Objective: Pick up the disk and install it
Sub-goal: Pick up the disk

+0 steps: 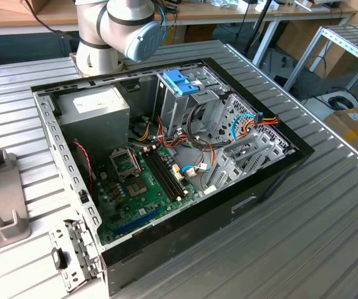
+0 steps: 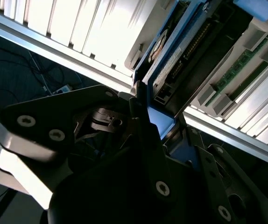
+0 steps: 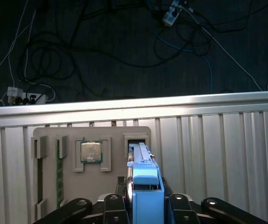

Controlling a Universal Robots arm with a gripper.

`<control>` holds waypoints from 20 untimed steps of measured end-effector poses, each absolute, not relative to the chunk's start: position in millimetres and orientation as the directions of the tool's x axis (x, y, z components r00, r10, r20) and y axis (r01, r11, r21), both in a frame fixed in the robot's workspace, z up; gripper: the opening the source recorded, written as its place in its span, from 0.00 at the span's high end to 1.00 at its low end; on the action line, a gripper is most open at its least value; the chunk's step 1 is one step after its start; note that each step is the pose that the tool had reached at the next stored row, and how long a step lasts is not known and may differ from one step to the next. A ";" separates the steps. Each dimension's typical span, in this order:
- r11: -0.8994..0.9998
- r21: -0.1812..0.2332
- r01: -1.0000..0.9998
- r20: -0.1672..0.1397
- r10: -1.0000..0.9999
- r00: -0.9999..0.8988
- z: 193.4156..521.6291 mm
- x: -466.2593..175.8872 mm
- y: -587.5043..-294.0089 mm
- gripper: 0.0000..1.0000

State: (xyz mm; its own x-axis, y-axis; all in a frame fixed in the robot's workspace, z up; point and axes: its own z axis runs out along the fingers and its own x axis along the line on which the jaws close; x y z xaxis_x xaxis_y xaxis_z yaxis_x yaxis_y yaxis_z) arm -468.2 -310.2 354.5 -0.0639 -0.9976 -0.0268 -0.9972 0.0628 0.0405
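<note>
The disk (image 3: 142, 161) is held on edge above a slot of the grey fixture tray (image 3: 115, 179), its light blue bracket (image 3: 146, 196) facing the wrist. In the second wrist view the disk (image 2: 185, 51) shows its dark body, white label and blue edge. My gripper (image 3: 146, 187) is shut on the blue bracket, with one dark finger (image 3: 120, 185) on each side. In the second wrist view the gripper (image 2: 159, 123) clamps the same blue end. The disk's lower part is clear of the slot.
The tray holds a processor chip (image 3: 91, 151) and a green memory stick (image 3: 59, 175). The open computer case (image 1: 166, 162) lies on the ribbed metal table (image 1: 304, 230), with a blue caddy handle (image 1: 182, 82) in its drive cage, a power supply (image 1: 95, 106) and loose cables (image 1: 254, 121).
</note>
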 end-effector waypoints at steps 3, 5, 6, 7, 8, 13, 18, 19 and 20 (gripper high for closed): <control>0.063 0.041 -0.997 -0.027 -0.998 -0.064 356.2 -468.2 -310.2 0.63; 0.063 0.041 -0.997 -0.027 -0.998 -0.064 357.6 -468.2 -310.3 0.63; 0.063 0.041 -0.997 -0.027 -0.998 -0.064 358.1 -468.2 -310.2 0.63; 0.063 0.041 -0.997 -0.027 -0.998 -0.064 358.6 -468.2 -310.2 0.63; 0.063 0.041 -0.997 -0.027 -0.998 -0.064 359.3 -468.2 -310.3 0.63; 0.063 0.041 -0.997 -0.027 -0.998 -0.064 361.5 -468.2 -310.2 0.63; 0.063 0.041 -0.997 -0.027 -0.998 -0.064 364.7 -468.2 -310.3 0.63; 0.063 0.041 -0.997 -0.027 -0.998 -0.064 365.2 -468.2 -310.3 0.63; 0.063 0.041 -0.997 -0.027 -0.998 -0.064 366.3 -468.2 -310.3 0.63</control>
State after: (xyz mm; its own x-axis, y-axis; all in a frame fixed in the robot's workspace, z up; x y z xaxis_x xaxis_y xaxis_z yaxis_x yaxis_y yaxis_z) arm -468.2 -310.3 366.3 -0.0639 -0.9976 -0.0269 -0.9972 0.0628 0.0407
